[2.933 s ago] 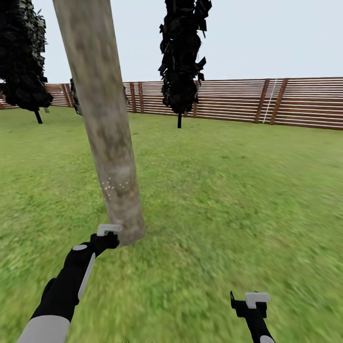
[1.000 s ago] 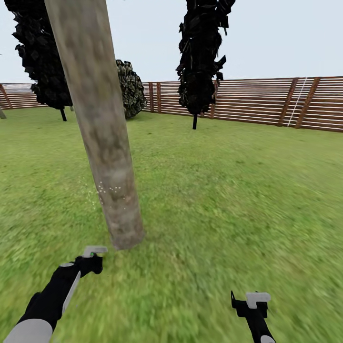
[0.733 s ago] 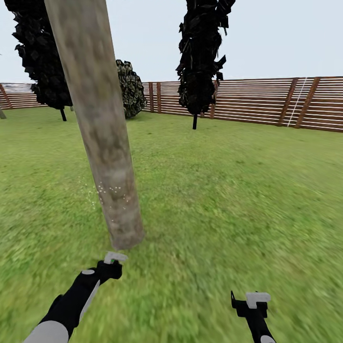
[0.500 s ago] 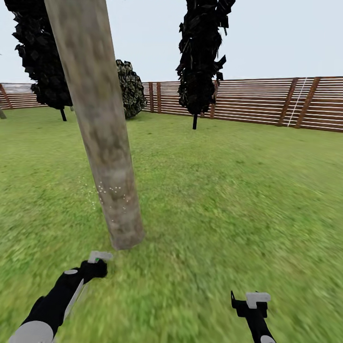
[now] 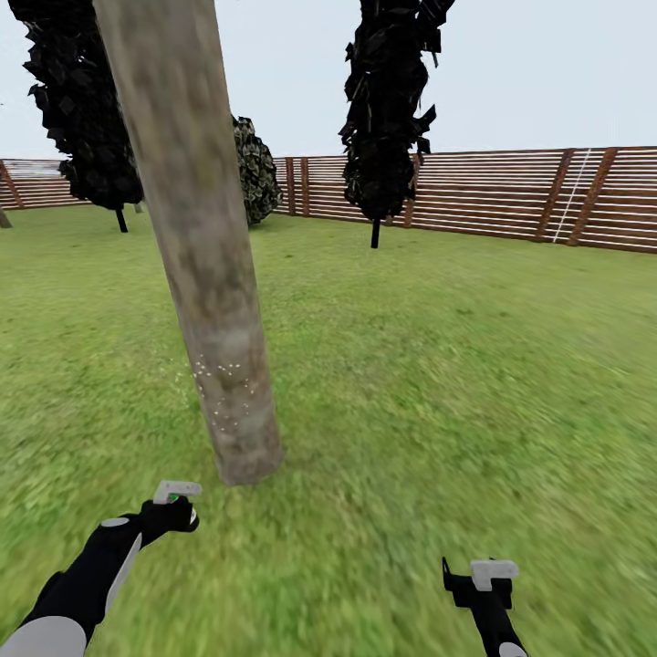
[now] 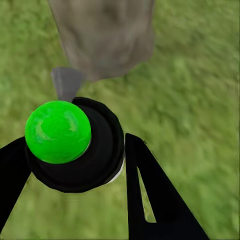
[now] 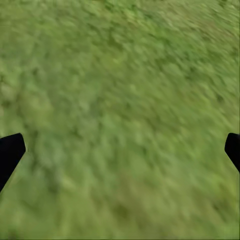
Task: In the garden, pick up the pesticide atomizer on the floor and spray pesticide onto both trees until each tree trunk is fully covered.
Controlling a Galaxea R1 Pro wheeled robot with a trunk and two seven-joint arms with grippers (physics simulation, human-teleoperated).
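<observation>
A thick, pale grey-brown tree trunk (image 5: 205, 265) leans up from the lawn just ahead and to the left, with white spray specks (image 5: 225, 391) low on it. My left gripper (image 5: 173, 504) hovers near the grass short of the trunk's base. It is shut on the pesticide atomizer (image 6: 75, 150), a black round body with a bright green cap (image 6: 58, 131) and a grey nozzle (image 6: 66, 82) pointing at the trunk (image 6: 102, 35). My right gripper (image 5: 484, 579) hangs low at the right, open over bare grass (image 7: 120, 120), its black fingertips (image 7: 10, 152) wide apart.
Green lawn spreads all around. Two slim near-black trees (image 5: 383, 109) (image 5: 82, 109) and a dark bush (image 5: 255, 169) stand further back. A brown slatted fence (image 5: 511, 196) closes the far side.
Over the last second my left gripper swung right toward the trunk's base, then back left with the atomizer. The spray specks now reach lower on the trunk. The right arm has not moved.
</observation>
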